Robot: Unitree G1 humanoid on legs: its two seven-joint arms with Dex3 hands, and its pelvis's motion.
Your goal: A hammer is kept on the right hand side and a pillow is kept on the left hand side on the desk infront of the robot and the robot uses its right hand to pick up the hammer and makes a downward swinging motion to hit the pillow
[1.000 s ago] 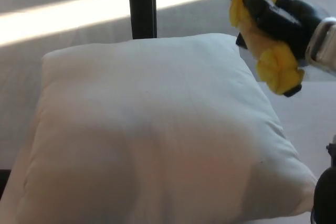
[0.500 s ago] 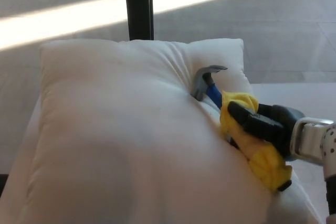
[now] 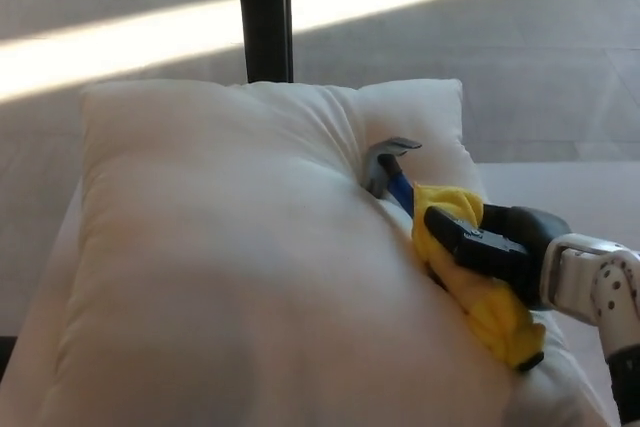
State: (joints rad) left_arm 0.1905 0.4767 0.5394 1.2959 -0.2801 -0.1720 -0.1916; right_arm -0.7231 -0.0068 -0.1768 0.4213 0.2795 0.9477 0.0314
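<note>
Remaining sunk in the pillow (image 3: 230, 277), hammer (image 3: 392, 169) in the clenched right hand (image 3: 500, 247), slightly lower.

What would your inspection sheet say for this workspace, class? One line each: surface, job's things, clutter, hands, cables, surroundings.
Surface: white desk top, mostly hidden under the pillow.
Job's things: large white fabric pillow, dented and creased; steel-headed claw hammer with blue shaft and yellow-wrapped handle, head pressed into the dent.
Clutter: nothing seen.
Hands: black right hand shut on the hammer's yellow handle; left hand not in view.
Cables: nothing seen.
Surroundings: dark upright post behind the pillow; grey floor with sunlit bands.
</note>
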